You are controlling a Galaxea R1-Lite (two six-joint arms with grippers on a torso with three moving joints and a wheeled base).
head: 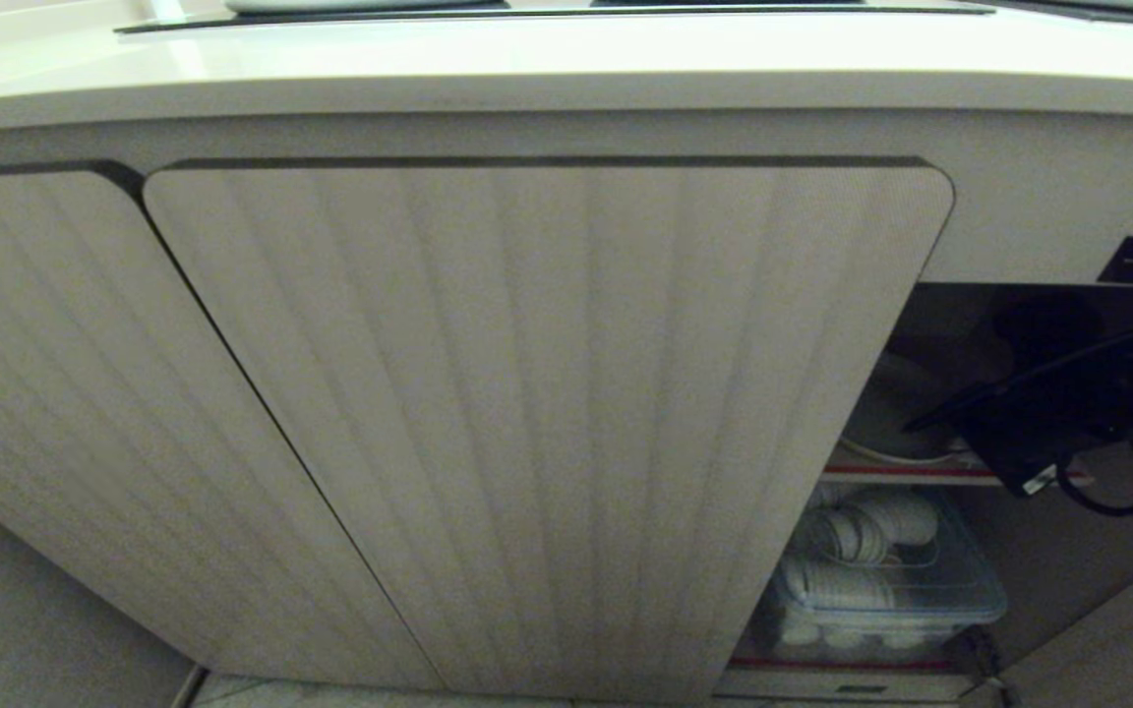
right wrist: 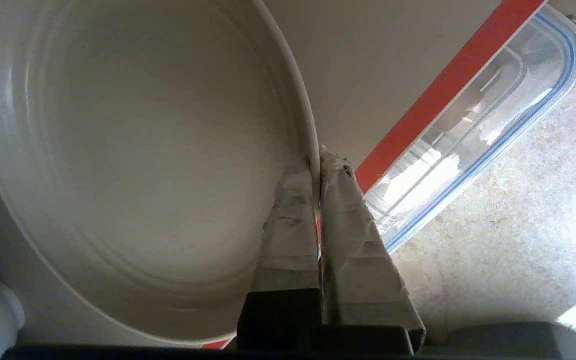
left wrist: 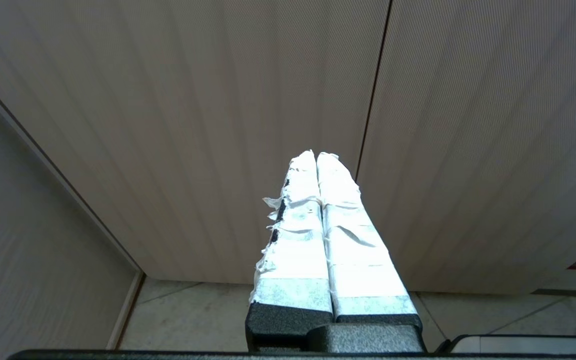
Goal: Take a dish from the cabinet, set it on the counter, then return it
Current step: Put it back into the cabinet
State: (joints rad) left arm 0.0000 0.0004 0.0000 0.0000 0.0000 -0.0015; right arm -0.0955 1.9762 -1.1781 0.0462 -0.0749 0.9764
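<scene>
Right gripper [right wrist: 318,162] reaches into the open right bay of the cabinet [head: 547,413], jaws pinched nearly closed on the rim of the dish [right wrist: 138,165]; one taped finger lies inside the rim, the other outside it. The dish sits on the upper inner shelf [head: 906,474], red-edged, and fills most of the right wrist view as a shallow cream plate; whether it has lifted clear of the shelf cannot be told. Key relation: the dish extends away from the jaws into the cabinet, gripped at its near edge only, so its weight hangs beyond the grip. In the head view the right arm appears dark at the opening, with the dish pale behind it. Below the shelf a clear plastic box [head: 886,595] holds white crockery. Left gripper [left wrist: 317,157] is parked low before the closed ribbed doors, jaws together, holding nothing. The counter [head: 566,74] runs above the cabinet. Judgement: the release comes next, and an edge grip risks the dish tilting or slipping
</scene>
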